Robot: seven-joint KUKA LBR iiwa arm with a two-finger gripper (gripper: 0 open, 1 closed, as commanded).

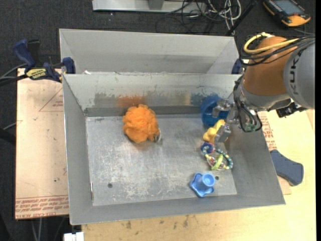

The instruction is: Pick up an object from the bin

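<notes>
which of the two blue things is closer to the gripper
The blue one against the back wall, right beside the gripper; the other blue one lies near the front of the bin, farther away.

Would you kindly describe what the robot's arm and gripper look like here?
The arm is grey, with a rounded orange cover at the wrist and a yellow cable looped over its top. Below the cover sits a dark metal gripper with thin dark cables around it.
</notes>
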